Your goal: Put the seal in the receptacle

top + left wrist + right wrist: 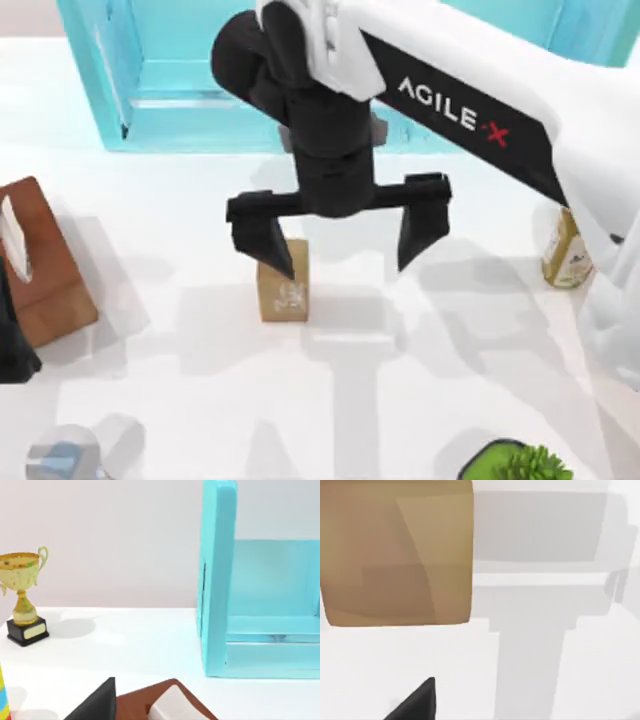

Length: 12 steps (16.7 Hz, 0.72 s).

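Seal (282, 290) is standing upright on the white surface (400, 380), long axis vertical, just in front of the turquoise receptacle (150, 100). Right hand (340, 240) is hanging above it, spread wide and holding nothing, its left finger (265, 240) overlapping the block's top while the other is sitting well off to the right. Centring will likely mean shifting left; the left hand (15, 340) is parking by the tissue box (45, 270), farther away.
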Each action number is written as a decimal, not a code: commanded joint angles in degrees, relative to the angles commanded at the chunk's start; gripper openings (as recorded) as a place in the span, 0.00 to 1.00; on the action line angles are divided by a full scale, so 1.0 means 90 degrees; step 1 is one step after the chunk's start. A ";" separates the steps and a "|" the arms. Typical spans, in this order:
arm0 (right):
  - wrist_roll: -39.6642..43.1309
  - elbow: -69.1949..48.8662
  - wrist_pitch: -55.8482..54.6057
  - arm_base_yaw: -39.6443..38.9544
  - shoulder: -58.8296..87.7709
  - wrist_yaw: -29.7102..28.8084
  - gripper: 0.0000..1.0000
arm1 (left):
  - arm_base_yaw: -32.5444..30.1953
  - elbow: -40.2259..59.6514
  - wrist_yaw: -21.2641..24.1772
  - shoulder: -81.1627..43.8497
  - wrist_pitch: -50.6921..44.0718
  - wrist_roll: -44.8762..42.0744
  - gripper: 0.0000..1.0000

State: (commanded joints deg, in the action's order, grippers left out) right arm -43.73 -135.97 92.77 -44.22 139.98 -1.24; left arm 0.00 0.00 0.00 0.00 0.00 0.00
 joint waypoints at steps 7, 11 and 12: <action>-0.0540 -0.2431 0.0242 -0.0351 0.1072 -0.0350 1.00 | 0.0000 0.0000 0.0000 0.0000 0.0000 0.0000 1.00; -0.0562 -0.2528 0.0234 -0.0366 0.1105 -0.0364 1.00 | 0.0000 0.0000 0.0000 0.0000 0.0000 0.0000 1.00; -0.0562 -0.2528 0.0234 -0.0366 0.1105 -0.0364 1.00 | 0.0000 0.0000 0.0000 0.0000 0.0000 0.0000 1.00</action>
State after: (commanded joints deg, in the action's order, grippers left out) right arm -48.79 -158.72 94.88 -47.52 149.92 -4.51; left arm 0.00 0.00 0.00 0.00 0.00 0.00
